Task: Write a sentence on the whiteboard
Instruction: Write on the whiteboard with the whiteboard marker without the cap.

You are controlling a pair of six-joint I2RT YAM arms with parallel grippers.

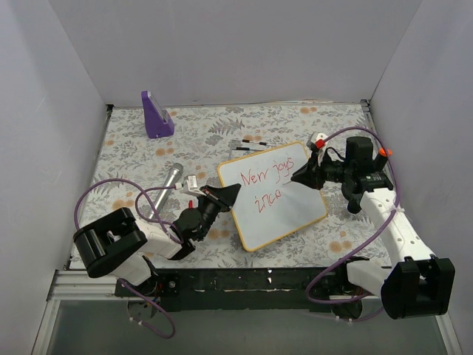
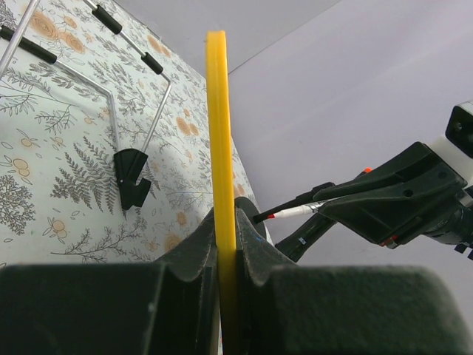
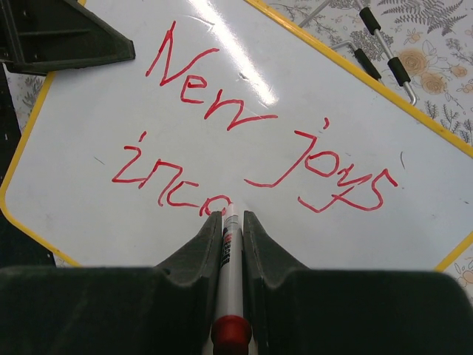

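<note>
Left pincer [image 1: 222,194] clamps the left edge of a glossy white, yellow-framed whiteboard [image 1: 292,211] on the floral desk [image 1: 133,148]. Right pincer [image 1: 301,176] grips a white marker [image 3: 230,248], tip touching the red handwritten sentence [image 1: 267,180], "New joys inco". Beyond lies a black-tipped wire stand [image 1: 247,143]; farthest, a purple wedge [image 1: 157,115].

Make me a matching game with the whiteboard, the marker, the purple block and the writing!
Things:
1. whiteboard
2. marker
3. purple block
4. writing

Where or how:
A. red letters in two lines
B. clamped in the right gripper
C. alone at the far left of the table
D. edge pinched by the left gripper

Right pairs: 1-D, 2-B, 3-C, 4-A.
</note>
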